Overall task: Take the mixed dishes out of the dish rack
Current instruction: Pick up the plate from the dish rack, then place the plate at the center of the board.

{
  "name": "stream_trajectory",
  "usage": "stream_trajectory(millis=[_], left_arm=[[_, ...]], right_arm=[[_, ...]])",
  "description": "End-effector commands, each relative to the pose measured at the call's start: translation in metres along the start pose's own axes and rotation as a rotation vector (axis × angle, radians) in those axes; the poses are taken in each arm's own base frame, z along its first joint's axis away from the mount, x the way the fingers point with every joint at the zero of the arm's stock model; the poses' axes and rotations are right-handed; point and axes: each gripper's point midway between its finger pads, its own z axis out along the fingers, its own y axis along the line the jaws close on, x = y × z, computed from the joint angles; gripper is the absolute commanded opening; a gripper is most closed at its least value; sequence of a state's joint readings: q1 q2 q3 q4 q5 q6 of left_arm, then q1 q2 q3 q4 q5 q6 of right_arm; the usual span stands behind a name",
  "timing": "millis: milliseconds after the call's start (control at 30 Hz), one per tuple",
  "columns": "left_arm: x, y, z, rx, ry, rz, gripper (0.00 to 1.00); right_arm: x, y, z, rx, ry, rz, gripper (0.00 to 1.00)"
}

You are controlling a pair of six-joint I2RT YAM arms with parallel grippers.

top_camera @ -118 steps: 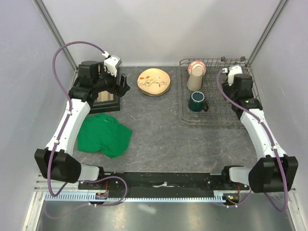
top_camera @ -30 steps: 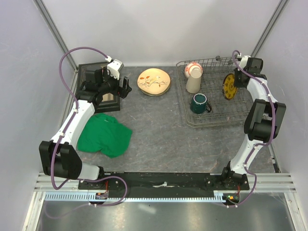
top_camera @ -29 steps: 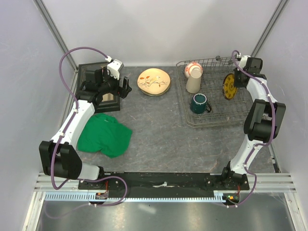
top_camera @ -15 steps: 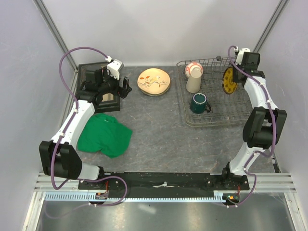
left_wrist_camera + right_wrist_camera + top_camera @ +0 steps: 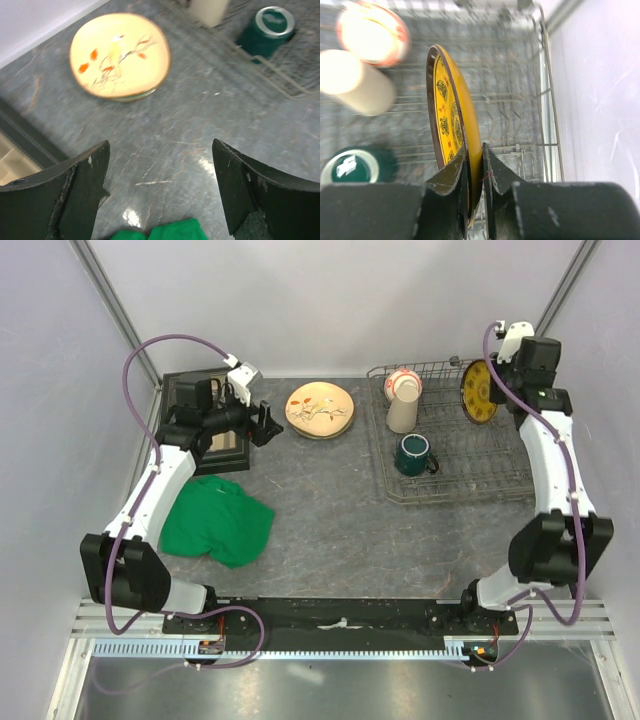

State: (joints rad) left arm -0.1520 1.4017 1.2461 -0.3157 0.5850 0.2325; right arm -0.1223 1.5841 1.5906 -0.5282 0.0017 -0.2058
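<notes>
My right gripper [image 5: 497, 376] [image 5: 475, 152] is shut on the rim of a yellow patterned plate [image 5: 478, 390] [image 5: 451, 112], held on edge above the back right of the grey wire dish rack [image 5: 460, 498] [image 5: 545, 90]. In the rack stand a dark green mug [image 5: 412, 453] [image 5: 355, 167], a beige cup [image 5: 403, 410] [image 5: 352, 82] and a red-and-white bowl [image 5: 405, 378] [image 5: 370, 32]. A cream plate with a bird pattern [image 5: 320, 408] [image 5: 119, 55] lies on the table. My left gripper [image 5: 268, 425] [image 5: 160, 187] hangs open and empty just left of that plate.
A green cloth [image 5: 215, 520] [image 5: 172, 232] lies crumpled at the left. A black box [image 5: 205, 425] sits in the back left corner under my left arm. Grey walls close in on both sides and the back.
My right gripper has lifted the yellow plate up and toward the rack's back right corner. My left gripper has turned slightly to the right.
</notes>
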Motion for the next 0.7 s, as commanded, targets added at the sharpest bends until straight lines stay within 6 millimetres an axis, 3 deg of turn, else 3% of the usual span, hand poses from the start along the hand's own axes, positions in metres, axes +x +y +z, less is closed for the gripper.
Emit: stream_trajectory(millis=[0,133,333,500,667], left_arm=[[-0.042,-0.033,-0.006,0.209,-0.092,0.09,0.89],[-0.055,-0.051,-0.007,0.298,-0.107,0.145,0.88],[-0.073,-0.077,-0.002,0.4,-0.135,0.215,0.88],[-0.083,-0.106,0.003,0.509,-0.161,0.271,0.88],[-0.09,-0.152,0.009,0.641,-0.162,0.289,0.89]], right_arm=[[-0.049,0.034,-0.072,-0.192,-0.183,-0.053,0.0],[-0.058,0.07,-0.119,-0.347,-0.249,-0.119,0.0],[-0.058,0.12,-0.165,-0.56,-0.297,-0.221,0.0],[-0.049,0.148,-0.187,-0.697,-0.315,-0.309,0.0],[-0.041,0.173,-0.202,-0.811,-0.327,-0.35,0.0]])
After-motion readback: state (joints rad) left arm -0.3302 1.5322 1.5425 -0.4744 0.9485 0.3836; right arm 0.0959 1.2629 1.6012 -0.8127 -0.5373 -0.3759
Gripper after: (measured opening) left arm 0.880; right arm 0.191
